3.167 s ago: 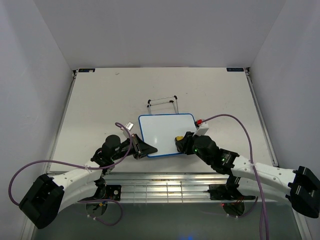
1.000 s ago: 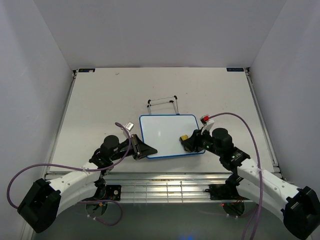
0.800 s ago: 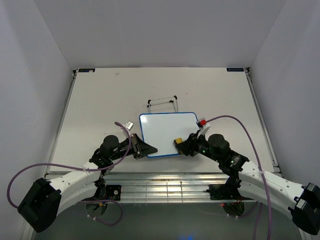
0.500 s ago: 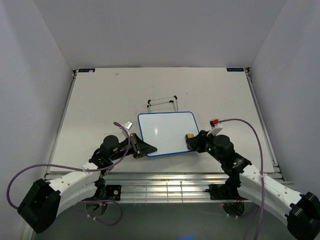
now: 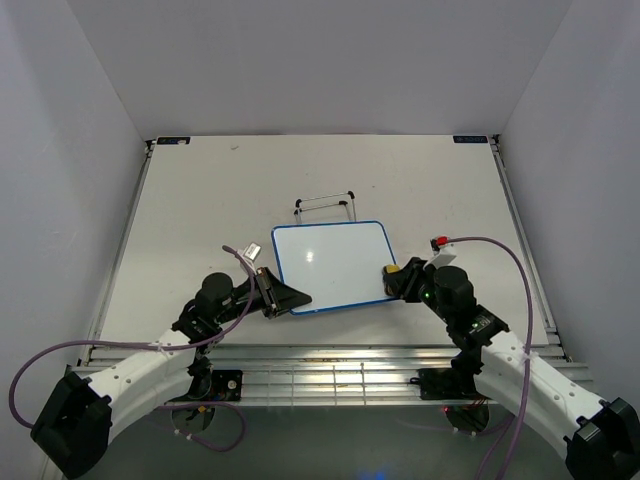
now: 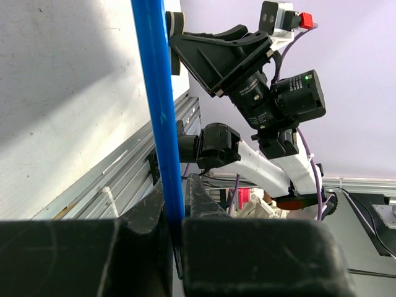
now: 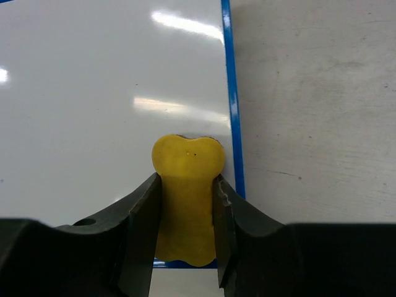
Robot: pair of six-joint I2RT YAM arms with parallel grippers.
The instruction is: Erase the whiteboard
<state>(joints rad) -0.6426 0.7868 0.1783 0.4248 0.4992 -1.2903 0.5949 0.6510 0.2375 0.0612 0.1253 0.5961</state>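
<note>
"Where's the whiteboard (image 5: 330, 265) from where you stand?"

"On the worktop (image 5: 200, 190), right between the two arms. The left pincer (image 5: 283, 297) is clenched on its near-left corner. The wrist view shows both fingers pinching the thin blue frame (image 6: 158, 105) edge-on."

"And the other one?"

"The right pincer (image 5: 397, 279) is grasping a yellow eraser (image 7: 187, 162), with its jaws tight on the eraser's waist. The rounded head sticks out ahead of the fingertips onto the white surface, just inside the right-hand strip of frame. Its back end sits over the near strip."

"So it's at a corner?"

"The near-right one, yes. The worktop shows just to the right of that pincer's fingers."

"What does the board look like there?"

"Plain white ahead of the pincer, with a few bright streaks of reflected light."

"Anything else around?"

"A small wire stand (image 5: 325, 205) beyond both pincers, just past the board's far edge. I can't tell whether it touches the board."
</note>
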